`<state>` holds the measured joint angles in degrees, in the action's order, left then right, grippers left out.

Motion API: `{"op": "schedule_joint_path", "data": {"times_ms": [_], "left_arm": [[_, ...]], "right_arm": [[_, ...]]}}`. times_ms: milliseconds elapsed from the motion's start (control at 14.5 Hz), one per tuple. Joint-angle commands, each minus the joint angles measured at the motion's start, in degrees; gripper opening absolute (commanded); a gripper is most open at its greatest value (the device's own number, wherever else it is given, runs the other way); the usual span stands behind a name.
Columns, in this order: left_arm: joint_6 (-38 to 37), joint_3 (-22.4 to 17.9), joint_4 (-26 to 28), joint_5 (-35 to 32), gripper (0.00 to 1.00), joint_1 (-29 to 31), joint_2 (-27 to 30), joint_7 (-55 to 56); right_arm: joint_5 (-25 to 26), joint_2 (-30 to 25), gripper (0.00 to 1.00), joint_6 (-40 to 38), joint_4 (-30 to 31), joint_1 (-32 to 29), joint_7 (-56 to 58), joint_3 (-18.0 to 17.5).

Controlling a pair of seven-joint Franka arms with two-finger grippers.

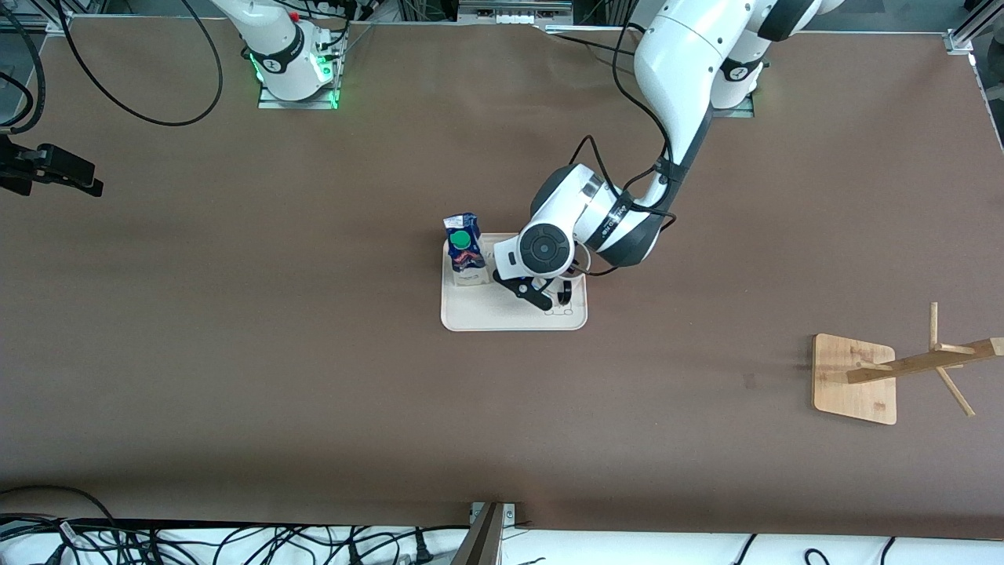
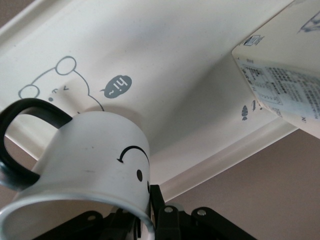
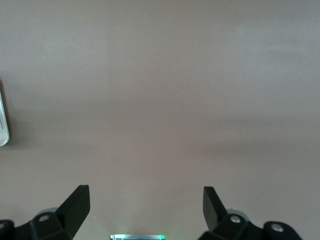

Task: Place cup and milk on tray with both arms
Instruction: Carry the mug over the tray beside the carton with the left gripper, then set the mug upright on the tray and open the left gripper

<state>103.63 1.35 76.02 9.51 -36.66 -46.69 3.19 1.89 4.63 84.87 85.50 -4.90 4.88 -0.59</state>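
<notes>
Cream tray [image 1: 471, 315] on the brown surface [image 1: 235, 329] carries the milk [image 1: 464, 251] upright at its corner toward the right arm's end. The left gripper [image 2: 145, 220] pinches the cup [image 2: 95, 160] by its rim over the tray. The right gripper [image 3: 145, 207] waits, fingers [image 3: 77, 205] spread wide and empty

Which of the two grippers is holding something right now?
The left gripper, over the tray beside the milk: its fingers pinch the cup by the rim. The right gripper waits open over bare table, holding nothing.
</notes>
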Motion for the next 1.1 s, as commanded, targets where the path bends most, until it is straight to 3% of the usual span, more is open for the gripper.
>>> {"op": "schedule_joint_path", "data": {"times_ms": [0,69,138,206,619,1032], "left_arm": [[-0.01,-1.18,-2.11,1.3,0.0,-0.69,-1.12,-1.08],[-0.01,-1.61,-2.11,1.3,0.01,-0.78,-1.12,-1.17],[0.17,-1.62,-2.02,1.3,0.23,-0.78,-1.12,-1.26],[0.6,-1.71,-1.76,1.22,0.99,-0.69,-1.12,-1.43],[0.88,-1.62,-1.23,2.09,1.0,-0.52,1.32,-1.7],[-7.39,-3.37,2.02,2.36,1.0,5.17,17.92,-1.79]], "right_arm": [[0.83,-0.59,1.0,0.38,0.55,-0.73,1.18,-0.9],[0.75,-0.5,1.0,0.38,0.55,-0.81,1.27,-0.9],[0.75,-0.5,1.0,0.38,0.55,-0.73,1.79,-0.9],[0.75,-0.5,1.0,0.38,0.55,-0.73,1.97,-0.9],[0.66,-0.5,1.0,0.29,0.55,-0.73,1.97,-0.9],[0.66,-0.5,1.0,0.29,0.55,-0.73,2.06,-0.9]]}}
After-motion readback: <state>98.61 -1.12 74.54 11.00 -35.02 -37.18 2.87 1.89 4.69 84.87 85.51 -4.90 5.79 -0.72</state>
